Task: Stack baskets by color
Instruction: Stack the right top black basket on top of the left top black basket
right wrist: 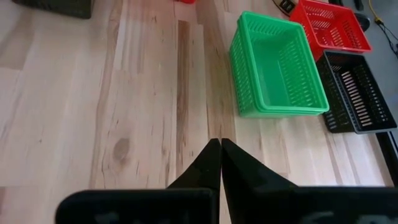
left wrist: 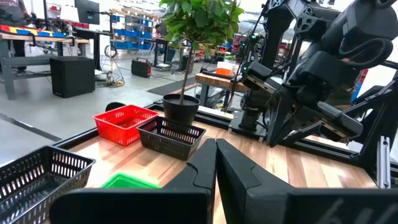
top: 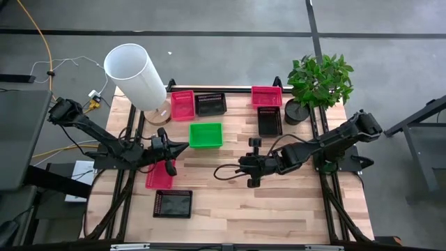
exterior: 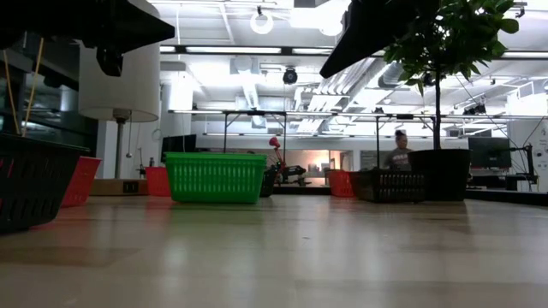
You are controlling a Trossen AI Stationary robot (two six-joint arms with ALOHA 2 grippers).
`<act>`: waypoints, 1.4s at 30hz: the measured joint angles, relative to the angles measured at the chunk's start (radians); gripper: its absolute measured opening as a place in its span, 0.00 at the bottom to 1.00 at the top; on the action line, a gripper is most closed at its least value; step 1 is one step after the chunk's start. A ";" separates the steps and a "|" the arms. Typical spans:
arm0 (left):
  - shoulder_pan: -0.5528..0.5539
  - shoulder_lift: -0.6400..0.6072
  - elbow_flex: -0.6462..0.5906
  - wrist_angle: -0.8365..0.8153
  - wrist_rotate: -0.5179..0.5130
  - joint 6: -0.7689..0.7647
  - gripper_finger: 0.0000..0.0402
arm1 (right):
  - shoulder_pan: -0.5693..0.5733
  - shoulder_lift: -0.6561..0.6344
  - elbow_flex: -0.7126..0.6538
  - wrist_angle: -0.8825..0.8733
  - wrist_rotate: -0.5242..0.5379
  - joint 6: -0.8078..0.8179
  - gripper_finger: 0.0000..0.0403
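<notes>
Both tools pressed together, empty: left tool (top: 169, 148), right tool (top: 252, 162). Green baskets (top: 205, 134) mid-counter, stacked; pink and black scattered around. Probably light, stiff, springy; best pinched at a rim wall.

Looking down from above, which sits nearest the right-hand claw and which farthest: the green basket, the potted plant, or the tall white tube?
From the shut right gripper, in the high view:
1. Green plastic mesh basket, table centre.
2. Leafy potted plant, back right corner.
3. Tall white cylinder, back left corner.

high: straight down | low: table-level, across | wrists: forward | shared: green basket (top: 205, 134)
</notes>
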 joint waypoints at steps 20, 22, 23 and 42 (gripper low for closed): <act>0.000 0.000 0.000 0.000 0.000 0.000 0.00 | 0.000 0.000 0.000 0.006 0.001 -0.007 0.00; 0.000 0.000 0.000 0.000 0.000 0.000 0.00 | 0.000 0.000 0.000 0.006 0.001 -0.007 0.00; 0.000 0.000 0.000 0.000 0.000 0.000 0.00 | 0.000 0.000 0.000 0.006 0.001 -0.007 0.00; 0.000 0.000 0.000 0.000 0.000 0.000 0.00 | -0.018 0.000 0.000 0.029 -0.004 -0.026 0.00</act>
